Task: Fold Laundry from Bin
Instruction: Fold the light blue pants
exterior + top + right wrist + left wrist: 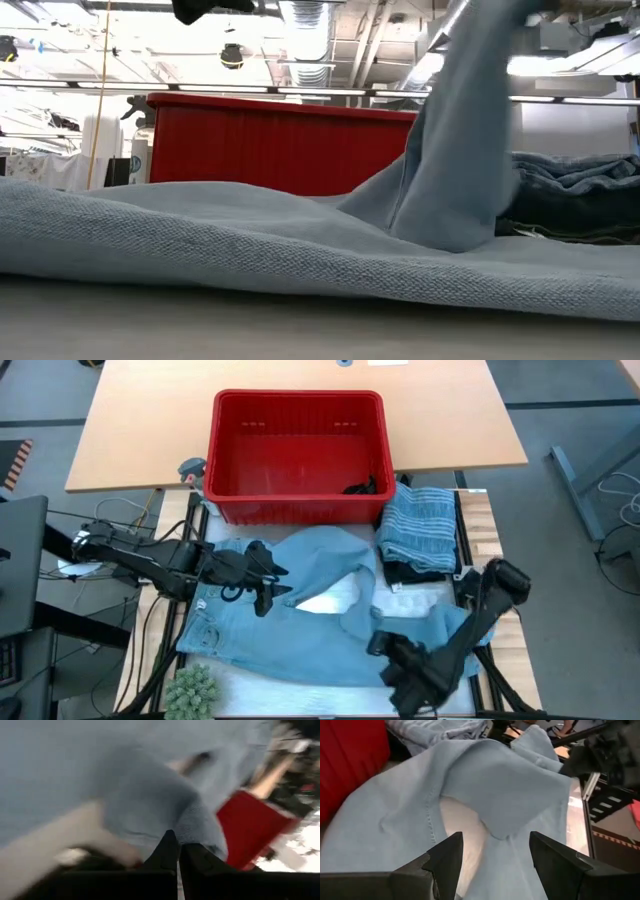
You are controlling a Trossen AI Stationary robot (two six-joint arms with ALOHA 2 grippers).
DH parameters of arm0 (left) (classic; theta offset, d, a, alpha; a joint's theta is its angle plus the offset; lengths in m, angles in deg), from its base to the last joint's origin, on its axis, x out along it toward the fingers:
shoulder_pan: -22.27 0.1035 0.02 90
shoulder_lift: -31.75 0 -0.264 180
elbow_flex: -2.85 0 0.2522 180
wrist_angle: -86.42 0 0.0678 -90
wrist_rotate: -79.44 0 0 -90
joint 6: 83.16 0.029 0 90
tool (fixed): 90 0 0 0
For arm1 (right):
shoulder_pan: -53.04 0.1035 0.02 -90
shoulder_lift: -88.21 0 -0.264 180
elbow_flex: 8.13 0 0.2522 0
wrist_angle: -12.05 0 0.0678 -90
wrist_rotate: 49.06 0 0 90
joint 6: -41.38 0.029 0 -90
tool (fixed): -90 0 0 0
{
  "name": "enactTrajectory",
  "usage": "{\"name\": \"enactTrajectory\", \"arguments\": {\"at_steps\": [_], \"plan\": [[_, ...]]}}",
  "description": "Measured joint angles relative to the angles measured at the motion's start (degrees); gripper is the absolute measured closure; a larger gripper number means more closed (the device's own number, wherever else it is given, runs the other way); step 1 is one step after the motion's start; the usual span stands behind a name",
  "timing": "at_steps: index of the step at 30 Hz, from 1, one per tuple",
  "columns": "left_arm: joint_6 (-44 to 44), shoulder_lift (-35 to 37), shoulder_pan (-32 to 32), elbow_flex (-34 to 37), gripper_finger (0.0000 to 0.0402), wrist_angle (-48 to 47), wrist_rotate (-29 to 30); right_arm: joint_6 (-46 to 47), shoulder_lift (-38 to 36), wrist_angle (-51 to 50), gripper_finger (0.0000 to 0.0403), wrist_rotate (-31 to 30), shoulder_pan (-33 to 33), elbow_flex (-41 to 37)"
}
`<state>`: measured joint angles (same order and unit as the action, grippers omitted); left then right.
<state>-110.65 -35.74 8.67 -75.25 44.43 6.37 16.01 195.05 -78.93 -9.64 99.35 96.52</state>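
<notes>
Light-blue garment (320, 610) spread over most of the near table, lying flat at 9 o'clock, bunched and rising at 4 o'clock where one end is lifted; probably held up so that the end can be carried across for a fold. Red bin (300, 455) at 12 o'clock, just behind the garment, nearly bare but for a dark scrap (362, 487) in its 4 o'clock corner, so most of the sorting looks done. Folded striped piece (420, 525) stacked on a dark one (415, 573) at 2 o'clock, beside the bin, parked clear of the working area. Left gripper (262, 582) at 9 o'clock, hovering over the cloth's middle with fingers (445, 860) half open and nothing between them, seemingly poised to pin or catch a layer near the bare patch of table. Right gripper (177, 847) at 5 o'clock, fingers pressed together on a pinch of the garment's end, drawing it up and across. Green fuzzy plant (192, 690) at 7 o'clock by the table edge, apart from the work. Likely risk: raised end slipping or dragging the flat half out of line.
</notes>
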Motion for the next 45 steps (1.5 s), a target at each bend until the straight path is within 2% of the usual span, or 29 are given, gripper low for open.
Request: {"name": "enactTrajectory", "arguments": {"at_steps": [3,4,6,8,12,15,19,21,23,29,31,35,39,45], "plan": [[-0.04,0.0,0.77,0.0,0.0185,-0.64,-0.12,10.2,2.66,-12.89,0.0377,5.54,3.08,-0.13],[-0.04,0.0,0.99,0.0,0.0185,-1.05,-0.13,11.93,2.96,-13.34,0.0377,7.93,3.7,-0.77],[0.05,-0.03,1.47,0.0,0.0185,-1.7,-0.13,9.06,0.91,-10.97,0.0378,12.93,5.18,-3.41],[0.05,-0.07,1.83,0.0,0.0185,-1.87,0.03,6.99,-0.23,-13.25,0.0379,15.03,5.93,-4.07],[-0.17,-0.77,2.0,0.02,0.0185,-2.19,-0.23,6.86,-2.24,-12.73,0.0379,14.82,4.56,-7.34],[0.57,-1.62,2.0,0.07,0.0185,-2.42,-2.77,2.23,-3.26,-12.94,0.0379,12.89,1.94,-9.26],[4.27,-4.12,2.01,0.07,0.0185,1.48,-8.36,-2.67,-3.42,-12.81,0.0374,10.21,-1.97,-9.22],[7.09,-6.1,2.03,0.02,0.0185,7.0,-9.24,-2.97,-3.4,-12.33,0.0369,7.31,-3.41,-9.22],[10.27,-8.1,2.04,0.04,0.0185,11.13,-7.05,-2.97,-3.42,-12.32,0.0368,6.81,-4.51,-9.22],[19.8,-16.15,4.44,0.02,0.0185,32.83,9.11,-0.83,-3.38,-12.51,0.0374,6.94,-5.06,-9.22],[20.21,-19.09,6.33,0.02,0.0185,38.23,10.53,-0.56,-3.38,-12.42,0.0373,6.99,-4.66,-9.22],[20.31,-25.6,10.8,-0.22,0.0185,45.76,5.74,-0.25,-3.38,-12.52,0.0372,7.07,-4.12,-9.22],[23.93,-32.21,13.7,-3.86,0.0185,46.41,-0.78,1.27,-3.38,-12.5,0.0374,7.21,-3.54,-9.22],[33.53,-41.54,13.96,-11.25,0.0185,47.02,-1.32,3.95,-3.38,-12.41,0.0372,7.37,-3.59,-9.22]]}}
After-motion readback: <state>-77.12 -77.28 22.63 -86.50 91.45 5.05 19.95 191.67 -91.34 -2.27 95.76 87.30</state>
